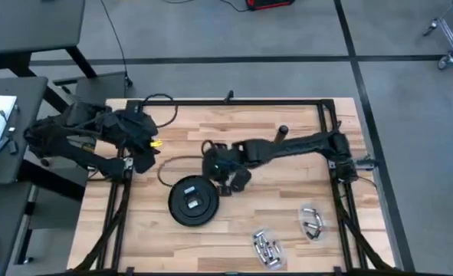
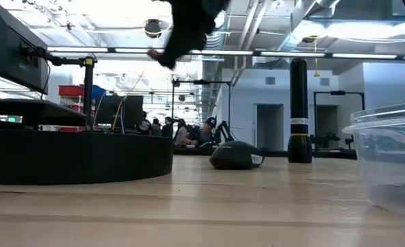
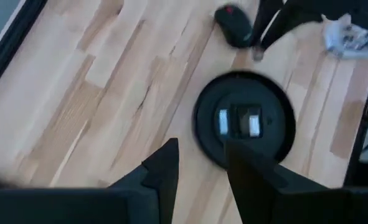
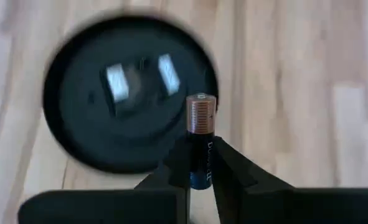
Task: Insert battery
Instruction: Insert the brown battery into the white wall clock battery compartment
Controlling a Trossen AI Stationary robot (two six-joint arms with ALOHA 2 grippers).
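A round black device lies flat on the wooden table, its battery bay and two white labels facing up. My right gripper hangs just beyond the device's far right rim, above the table, shut on a copper-topped battery. My left gripper waits at the table's left, up in the air. It is open with nothing between its fingers, and it looks down at the device. My right gripper pinches the battery's dark lower body between its two fingers. The battery lies along the fingers, and its copper end sticks out past the fingertips. It is lifted clear of the table and the device.
A black mouse-shaped object lies just beyond the device, by the right arm. A black cylinder stands farther back. Two clear containers with loose batteries sit at the near right. A cable loops left of the device.
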